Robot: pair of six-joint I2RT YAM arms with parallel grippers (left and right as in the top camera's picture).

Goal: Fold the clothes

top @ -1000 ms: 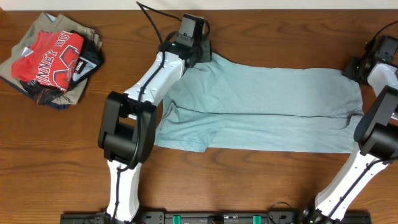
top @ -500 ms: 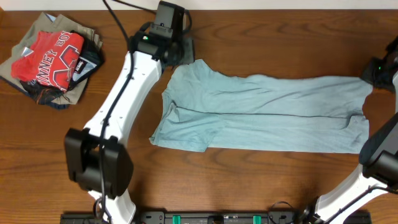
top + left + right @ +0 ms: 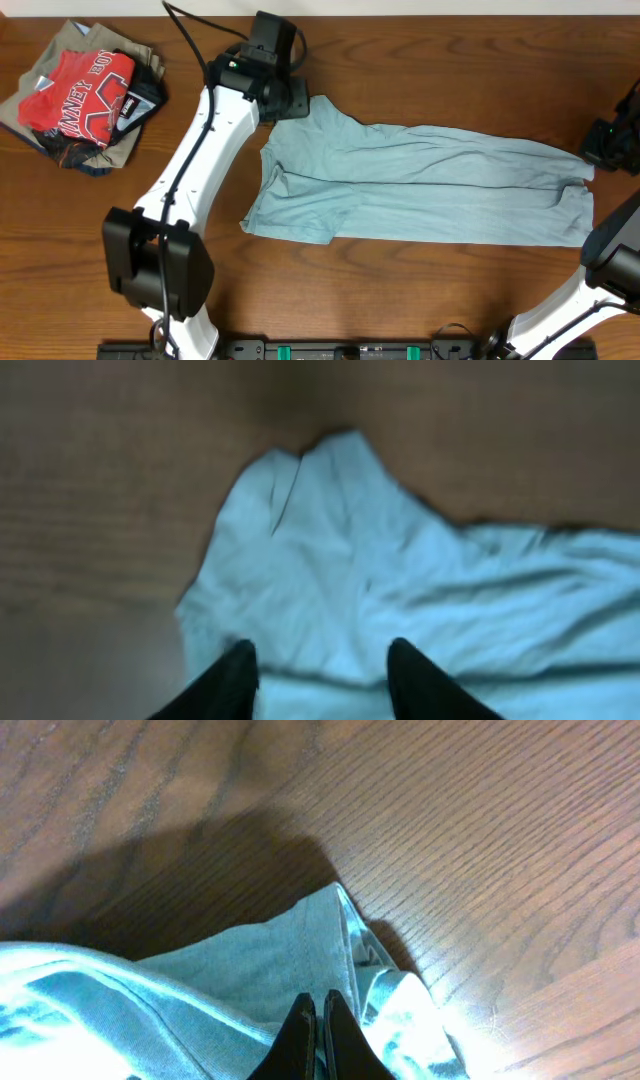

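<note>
The pale blue-grey clothes (image 3: pixel 420 185) lie folded lengthwise, wrinkled, stretched across the table.

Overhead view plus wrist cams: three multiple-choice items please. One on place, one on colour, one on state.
1. The pale blue-grey soft fabric garment lies:
A) laid out across the brown wooden table
B) hanging off the edge
C) balled up

2. The lettered T-shirt atop the corner clothes pile is:
A) green
B) red
C) yellow

3. The right pincer is:
A) wide open
B) out of view
C) shut on the garment

Key:
1. A, it stretches across the table's middle.
2. B, the cloth is red with white letters.
3. C, the right wrist view shows the fingers together on the cloth.
</note>
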